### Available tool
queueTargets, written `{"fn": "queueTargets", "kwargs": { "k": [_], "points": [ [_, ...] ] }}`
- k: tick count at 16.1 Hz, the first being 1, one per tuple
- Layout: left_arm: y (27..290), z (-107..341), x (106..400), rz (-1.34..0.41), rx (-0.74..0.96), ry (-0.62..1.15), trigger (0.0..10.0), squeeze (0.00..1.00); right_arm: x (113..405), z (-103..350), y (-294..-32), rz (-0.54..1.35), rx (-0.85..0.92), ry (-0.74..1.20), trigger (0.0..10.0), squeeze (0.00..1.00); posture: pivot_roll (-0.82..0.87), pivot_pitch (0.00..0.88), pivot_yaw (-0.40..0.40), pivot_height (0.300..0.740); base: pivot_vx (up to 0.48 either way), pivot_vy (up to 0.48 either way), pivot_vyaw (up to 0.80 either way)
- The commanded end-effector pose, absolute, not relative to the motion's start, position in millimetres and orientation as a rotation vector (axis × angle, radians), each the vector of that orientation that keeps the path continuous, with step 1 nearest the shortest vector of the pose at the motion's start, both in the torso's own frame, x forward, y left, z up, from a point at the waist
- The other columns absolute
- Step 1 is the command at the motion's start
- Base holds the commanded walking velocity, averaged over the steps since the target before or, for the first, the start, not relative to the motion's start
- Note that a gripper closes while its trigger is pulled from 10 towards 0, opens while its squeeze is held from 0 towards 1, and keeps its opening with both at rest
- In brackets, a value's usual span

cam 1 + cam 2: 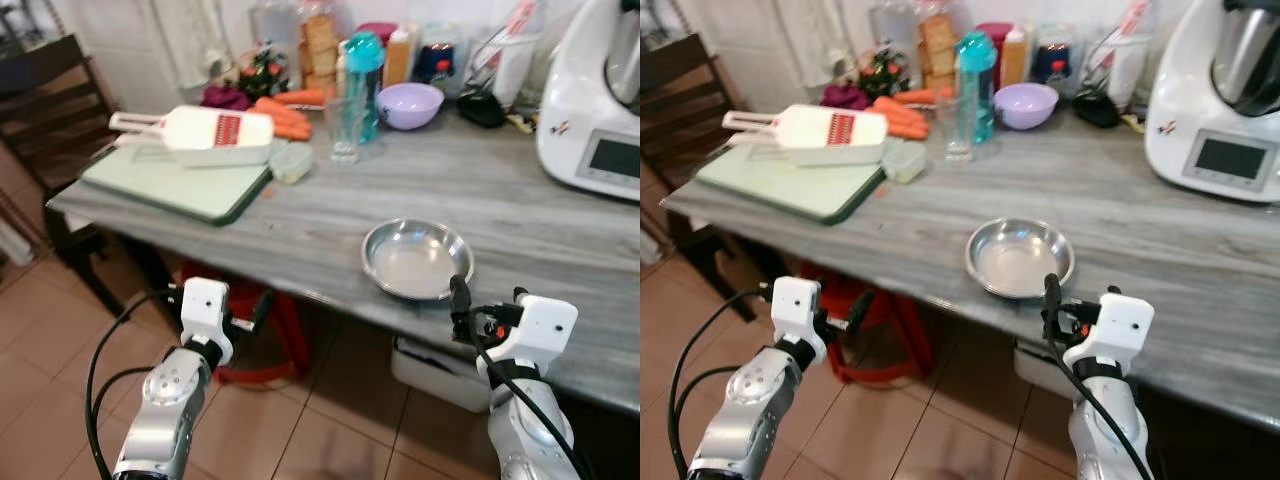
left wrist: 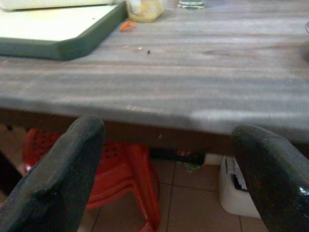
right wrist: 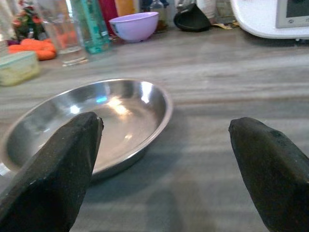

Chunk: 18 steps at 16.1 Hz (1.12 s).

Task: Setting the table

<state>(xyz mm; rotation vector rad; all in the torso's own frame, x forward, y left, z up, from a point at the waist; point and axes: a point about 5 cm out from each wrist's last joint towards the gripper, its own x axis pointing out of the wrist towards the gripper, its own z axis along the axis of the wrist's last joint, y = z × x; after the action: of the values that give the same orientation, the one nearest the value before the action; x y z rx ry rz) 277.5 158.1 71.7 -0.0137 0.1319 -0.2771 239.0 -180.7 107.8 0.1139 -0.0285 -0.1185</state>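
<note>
right fingers (image 3: 270,169): spread wide, holding nothing, right gripper (image 1: 462,300) sits at the surface's (image 1: 520,210) near edge
left fingers (image 2: 58,179): also wide apart and empty, left gripper (image 1: 255,310) is just in front of the edge, over a red stool (image 1: 270,330)
bowl (image 1: 417,259): round steel, so no real long axis, opening faces up, just ahead of the right fingers, slightly to their left
writing: can't read any, appliance (image 1: 600,100) screen too small

Soft, even daylight is filling all views. Glare is glinting off the steel plate (image 1: 417,258) at its centre. Black fingers (image 3: 53,169) are looming blurred at five and seven o'clock.
</note>
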Motion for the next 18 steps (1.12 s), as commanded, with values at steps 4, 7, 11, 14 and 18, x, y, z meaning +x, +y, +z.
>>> {"fn": "queueTargets", "kwargs": {
  "k": [4,7,11,14,18],
  "points": [
    [162.0,73.0,277.2,-0.257,-0.001,0.133,10.0,0.0,241.0,108.3,-180.2,-0.115,0.04,-0.054,10.0,0.0,-0.05,0.0,0.076,0.74,-0.28,0.0,0.0],
    [159.2,70.8,274.9,-0.267,0.001,0.14,10.0,0.0,240.4,106.2,-175.1,-0.085,0.094,-0.011,10.0,0.0,-0.05,0.0,0.075,0.74,-0.285,0.0,0.0],
    [159.5,70.4,275.1,-0.265,-0.002,0.142,10.0,0.0,240.7,105.6,-175.6,-0.094,0.07,-0.02,10.0,0.0,-0.05,0.0,0.075,0.74,-0.285,0.0,0.0],
    [159.0,68.0,273.6,-0.269,0.003,0.149,10.0,0.0,242.5,106.2,-177.3,-0.094,0.074,-0.014,10.0,0.0,-0.05,0.0,0.075,0.74,-0.285,0.0,0.0],
    [158.6,66.6,272.2,-0.278,0.001,0.153,10.0,0.0,240.7,105.1,-178.3,-0.109,0.065,-0.009,10.0,0.0,-0.05,0.0,0.074,0.74,-0.287,0.0,0.0]
  ]
}}
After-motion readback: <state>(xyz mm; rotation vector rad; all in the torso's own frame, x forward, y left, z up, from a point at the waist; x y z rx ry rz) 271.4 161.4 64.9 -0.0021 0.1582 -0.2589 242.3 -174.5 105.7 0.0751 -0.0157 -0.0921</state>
